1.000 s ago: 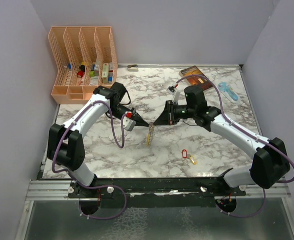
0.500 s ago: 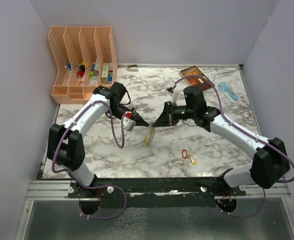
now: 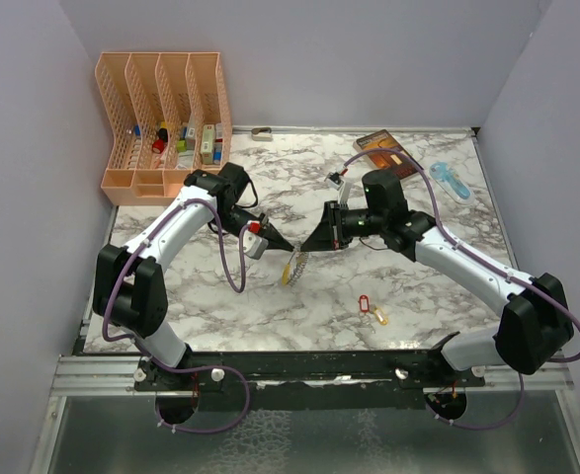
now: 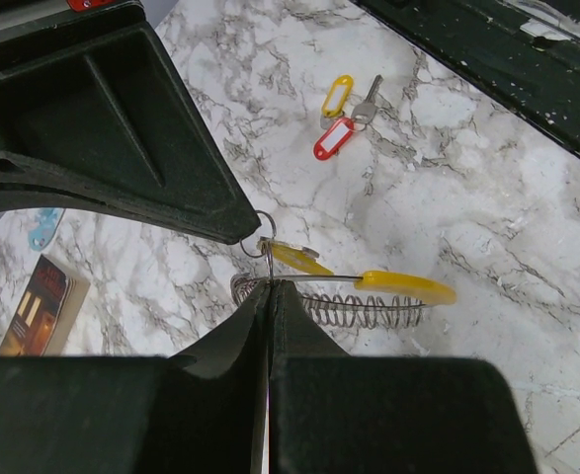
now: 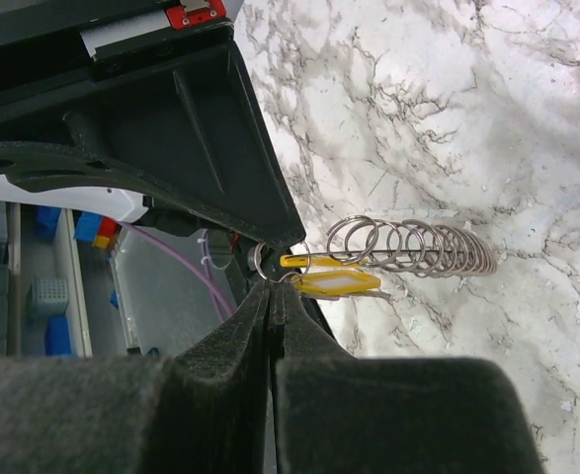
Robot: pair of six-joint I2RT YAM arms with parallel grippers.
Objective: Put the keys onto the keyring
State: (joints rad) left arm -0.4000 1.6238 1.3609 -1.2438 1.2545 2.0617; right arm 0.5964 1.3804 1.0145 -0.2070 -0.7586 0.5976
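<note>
Our two arms, left arm (image 3: 171, 232) and right arm (image 3: 467, 262), wear white shells between black joint housings. A purple cable (image 3: 232, 272) loops along each. Behind the left jaws sits a small red tab (image 3: 254, 228); the jaws themselves are matte black wedges.

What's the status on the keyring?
Left gripper shut on keyring. Right gripper shut on yellow-tagged key, tip to tip. Loose keys on table, nothing over them.
</note>
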